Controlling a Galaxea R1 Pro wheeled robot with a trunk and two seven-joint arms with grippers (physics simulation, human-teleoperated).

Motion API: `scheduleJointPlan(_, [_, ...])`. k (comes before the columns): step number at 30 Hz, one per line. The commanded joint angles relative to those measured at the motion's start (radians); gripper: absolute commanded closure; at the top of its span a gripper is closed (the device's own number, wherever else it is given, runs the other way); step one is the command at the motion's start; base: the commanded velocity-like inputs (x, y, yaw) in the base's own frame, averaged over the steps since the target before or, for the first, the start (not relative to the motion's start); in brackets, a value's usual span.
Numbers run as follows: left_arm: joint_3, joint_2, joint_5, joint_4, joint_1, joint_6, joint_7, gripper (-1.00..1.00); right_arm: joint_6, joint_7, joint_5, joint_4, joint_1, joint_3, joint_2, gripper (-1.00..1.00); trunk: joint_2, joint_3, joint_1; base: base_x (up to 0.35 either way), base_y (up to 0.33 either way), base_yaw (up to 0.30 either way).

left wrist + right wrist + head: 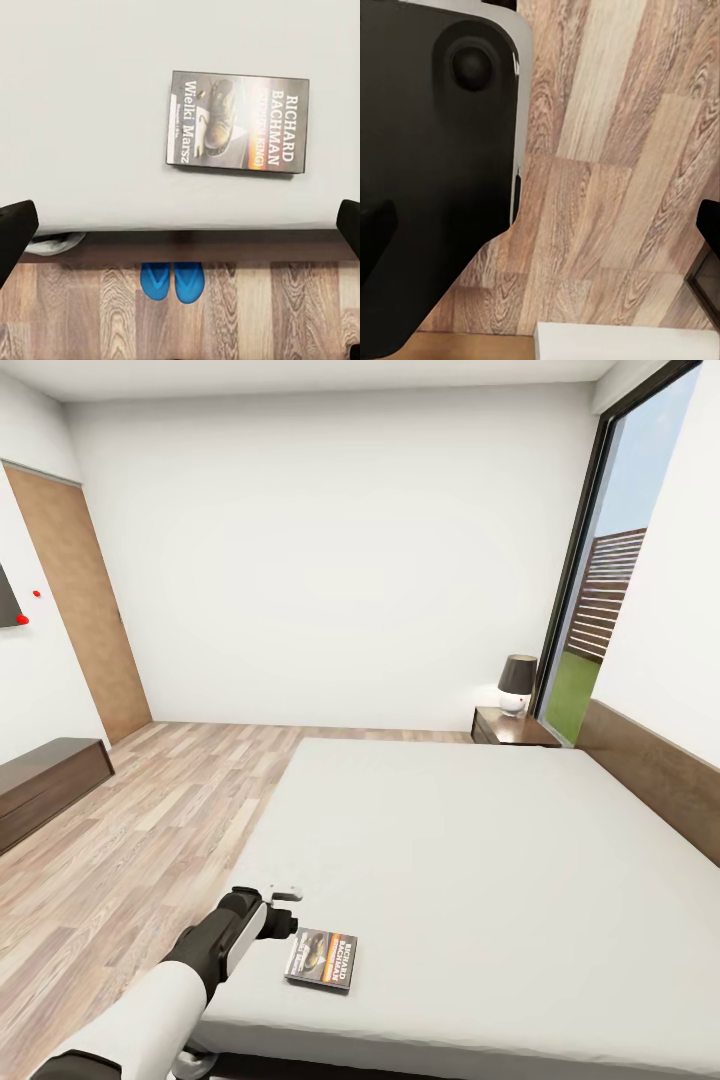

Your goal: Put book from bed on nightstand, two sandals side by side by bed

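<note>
The book (321, 960) lies flat on the light-grey mattress of the bed (480, 860), near its front left corner. My left gripper (283, 918) hovers just left of the book, above the bed's edge. In the left wrist view the book (238, 122) shows its "RICHARD BACHMAN" cover, and my left gripper (180, 229) is open with nothing between its fingers. Two blue sandals (172, 281) lie side by side on the plank floor against the dark bed frame (225, 246). A nightstand (510, 728) stands at the bed's far corner. My right gripper (540, 229) hangs open over the floor.
A lamp (517, 683) with a dark shade stands on the nightstand. A long low dark bench (45, 785) lines the left wall, with a wooden door (85, 610) beyond it. A tall window (620, 570) is at the right. My black base (435, 165) is beside the right gripper.
</note>
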Motion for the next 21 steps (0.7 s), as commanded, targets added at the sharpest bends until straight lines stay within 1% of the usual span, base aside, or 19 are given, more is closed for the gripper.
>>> scheduleJointPlan(1, [-0.005, 0.001, 0.010, -0.001, -0.001, 0.004, 0.008, -1.00, 0.002, 0.002, 0.011, -0.001, -0.001, -0.008, 0.000, -1.00, -0.001, -0.002, 0.000, 0.000, 0.000, 0.000])
scheduleJointPlan(8, [-0.005, 0.000, 0.011, -0.003, -0.001, 0.005, 0.008, -1.00, 0.003, 0.002, 0.012, -0.004, -0.001, -0.007, 0.000, -1.00, -0.001, -0.002, 0.000, 0.000, 0.000, 0.000])
scheduleJointPlan(14, [-0.005, 0.001, 0.012, -0.010, -0.002, 0.022, 0.008, -1.00, 0.003, 0.002, 0.013, -0.005, -0.001, -0.005, 0.000, -1.00, -0.001, -0.002, 0.000, 0.000, 0.000, 0.000])
scheduleJointPlan(21, [-0.004, -0.001, 0.013, -0.012, -0.019, 0.033, 0.006, -1.00, 0.003, 0.002, 0.014, -0.005, -0.001, -0.003, 0.000, -1.00, -0.001, -0.002, 0.000, 0.000, 0.000, 0.000])
